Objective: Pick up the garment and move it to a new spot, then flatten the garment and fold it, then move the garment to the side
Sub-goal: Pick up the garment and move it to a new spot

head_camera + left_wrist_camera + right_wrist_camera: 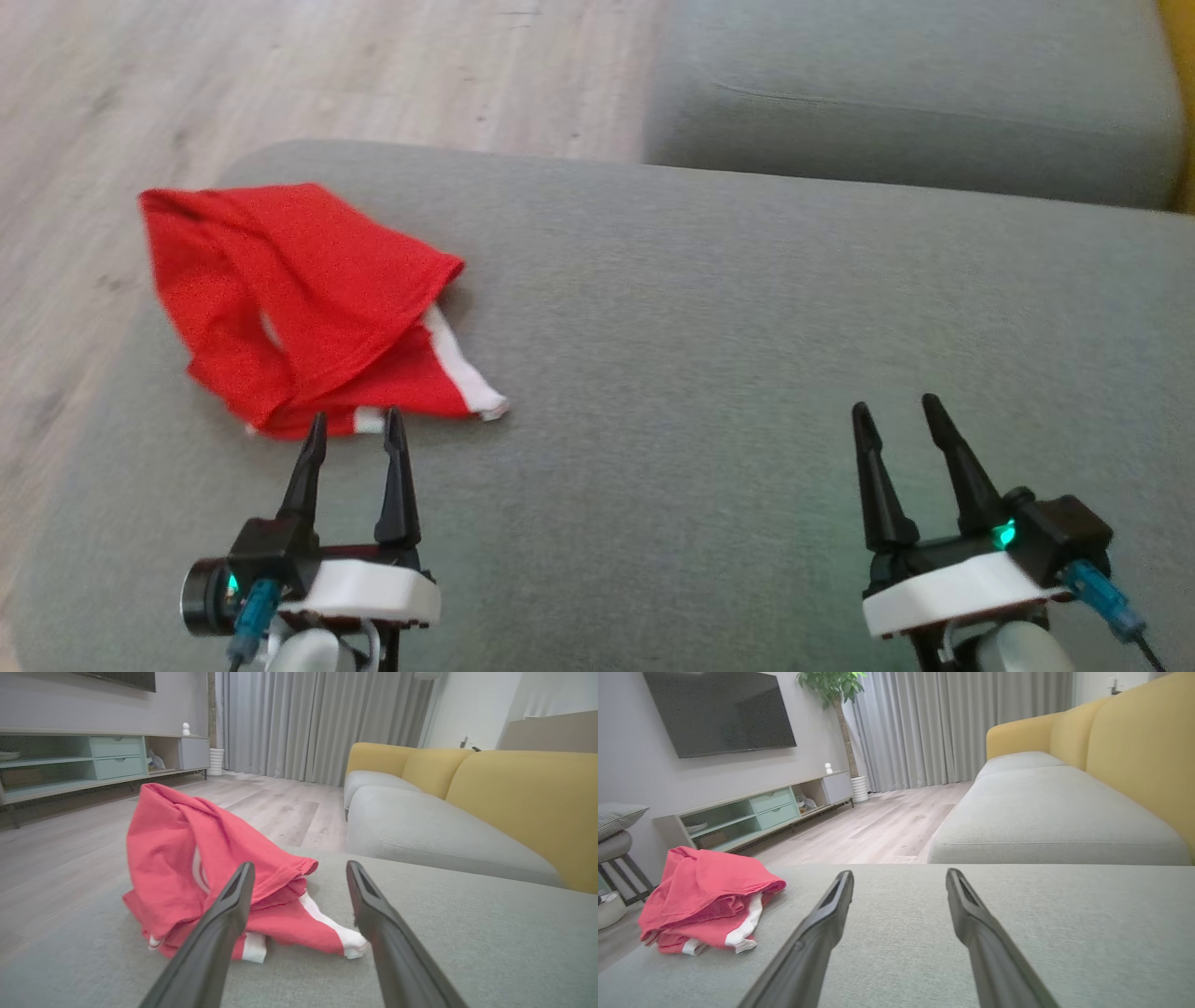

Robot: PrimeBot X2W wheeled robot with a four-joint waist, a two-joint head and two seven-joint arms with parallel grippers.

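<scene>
In the head view, the red garment (pixel 308 308) lies crumpled at upper left on the grey cushion (pixel 709 373). Your left gripper (pixel 356 417) sits just below it and your right gripper (pixel 894 404) at lower right, both wide and empty. In the left wrist view the cloth is dead ahead, so the pick-up comes first: probably advance and pinch a fold. In the right wrist view it lies at lower left.

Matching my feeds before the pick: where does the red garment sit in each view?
Head view: red garment upper left, just beyond the left gripper.
Left wrist view: garment left of centre, partly behind one finger.
Right wrist view: garment at far left.
Shared landmark: its white band.
</scene>
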